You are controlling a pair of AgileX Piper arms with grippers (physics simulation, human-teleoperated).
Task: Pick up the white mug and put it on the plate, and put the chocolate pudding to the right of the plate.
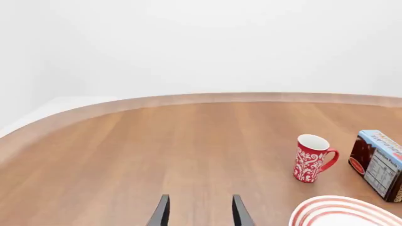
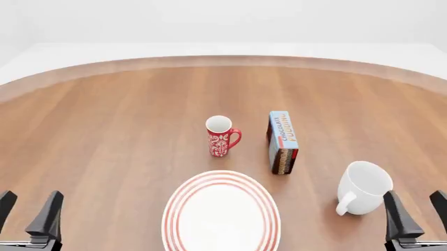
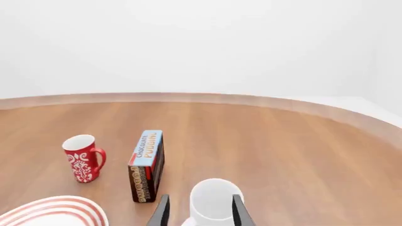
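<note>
The plate (image 2: 221,213) is seen bare at the near middle. The white mug (image 2: 364,194) stands upright right of it, the chocolate pudding (image 2: 282,141) behind. The right gripper (image 2: 417,217), spread empty, should be lowered squarely over the mug's rim.

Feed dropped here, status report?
Both grippers, left and right, open, empty. White mug upright ahead of right gripper. Plate bare. Chocolate pudding behind plate.
</note>
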